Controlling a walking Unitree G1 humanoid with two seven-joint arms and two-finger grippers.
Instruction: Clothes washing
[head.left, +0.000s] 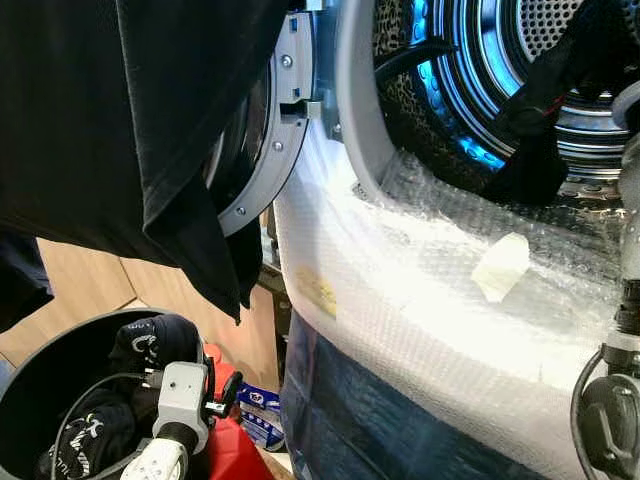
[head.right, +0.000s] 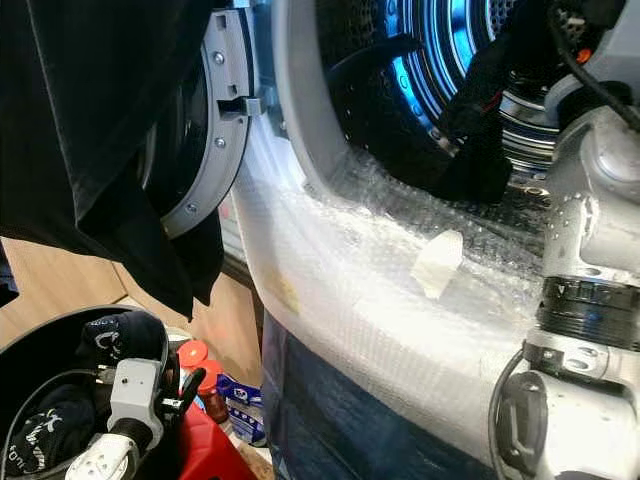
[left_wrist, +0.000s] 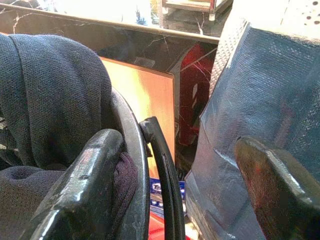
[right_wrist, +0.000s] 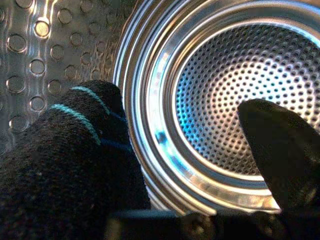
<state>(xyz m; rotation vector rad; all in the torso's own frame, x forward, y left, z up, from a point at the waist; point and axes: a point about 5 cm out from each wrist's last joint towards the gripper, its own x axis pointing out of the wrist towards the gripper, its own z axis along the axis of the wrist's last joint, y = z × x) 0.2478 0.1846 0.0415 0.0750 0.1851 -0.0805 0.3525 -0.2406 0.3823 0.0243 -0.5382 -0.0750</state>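
Loading a dark sock into the drum

Right gripper (right_wrist: 200, 150) reaches inside the washing machine drum (right_wrist: 230, 85), fingers spread, a dark teal-striped sock (right_wrist: 75, 150) draped over one finger. Best released deep, clear of the door seal (head.left: 352, 110). Left gripper (left_wrist: 175, 185), open and empty, straddles the laundry basket rim (left_wrist: 131, 145).

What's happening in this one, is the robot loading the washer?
Yes, mid-load. The right claw is inside the washing machine drum, with a dark sock with teal stripes draped over one of its fingers. The left claw is down at the black laundry basket, its fingers open astride the rim, with dark clothes left inside. A black garment hangs over the open washer door. Bubble wrap covers the machine's front.
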